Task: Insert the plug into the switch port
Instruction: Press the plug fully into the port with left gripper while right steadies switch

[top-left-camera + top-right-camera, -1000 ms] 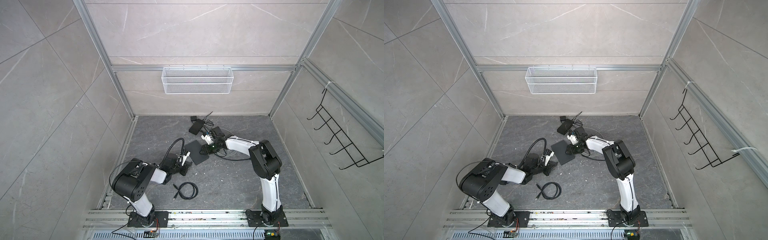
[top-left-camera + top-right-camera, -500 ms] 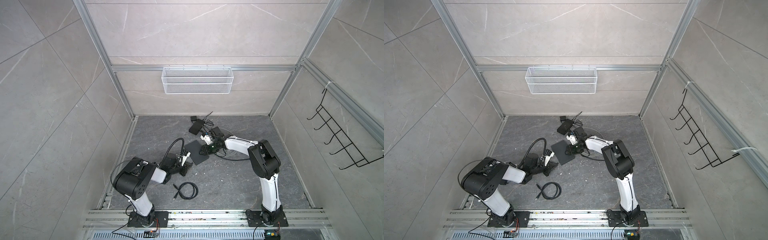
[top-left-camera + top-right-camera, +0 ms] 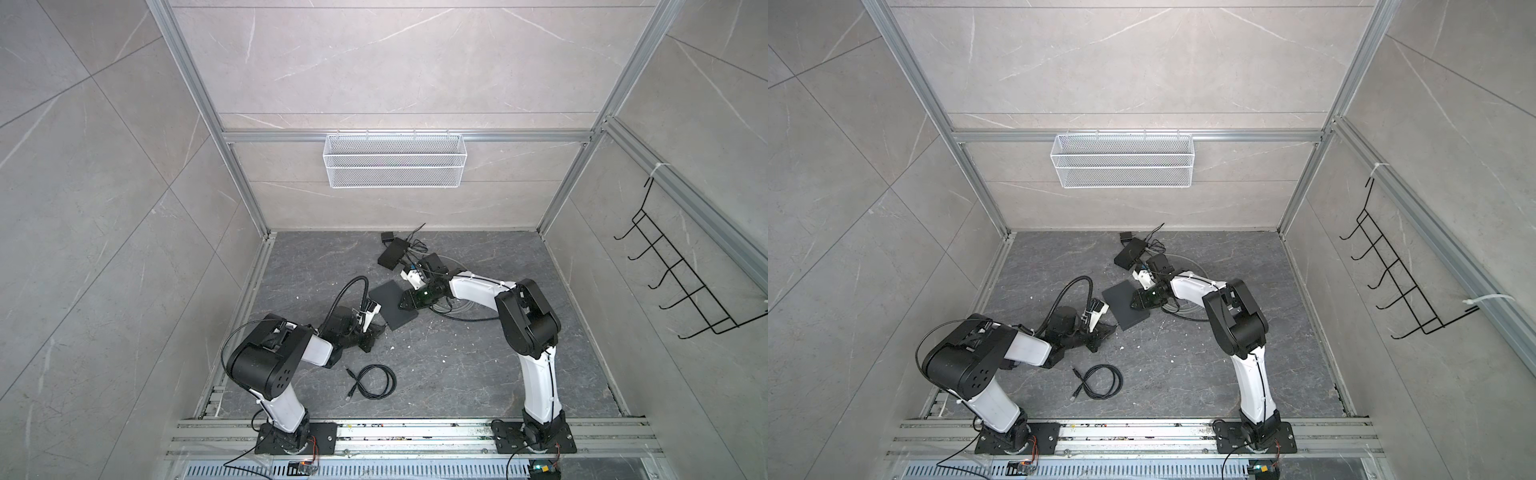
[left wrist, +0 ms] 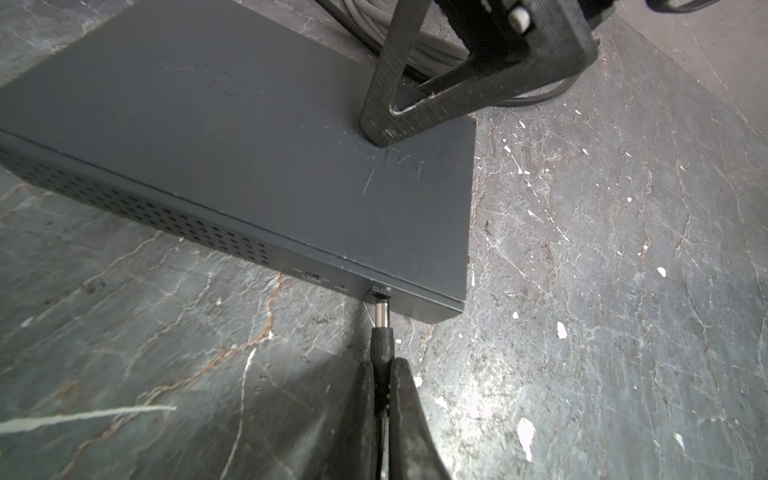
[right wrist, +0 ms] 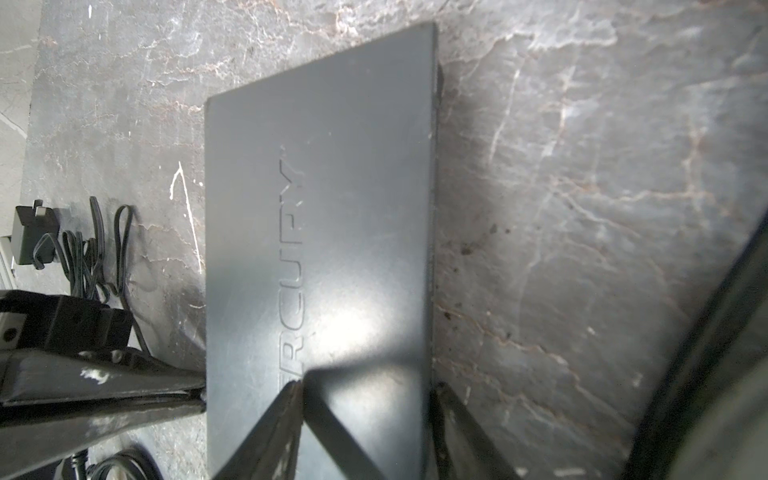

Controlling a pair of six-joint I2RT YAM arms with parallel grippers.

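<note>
In both top views the flat dark grey rectangular switch (image 3: 392,305) lies on the dark marbled stone floor (image 3: 457,365) just below the middle of the frame, and both my arms meet at it. My left gripper (image 4: 384,368) is clamped on the black sleeve of the black barrel plug with the silver metal tip (image 4: 381,328). The left wrist camera shows that tip at the mouth of the small round port (image 4: 380,293) in the switch's side wall, close to a corner. Nearly all the silver shows, so I judge it not yet seated.

My right gripper (image 5: 368,390) has its jaws apart. One finger presses on the switch's top and the other sits beside its long edge, which I read as a brace.

To do this well I'd push slowly and straight along the plug's own axis, level with the port, without twisting. The brace should stay loaded so the box can't skate away. If the tip catches the rim, I'd back off and re-aim rather than force it.
</note>
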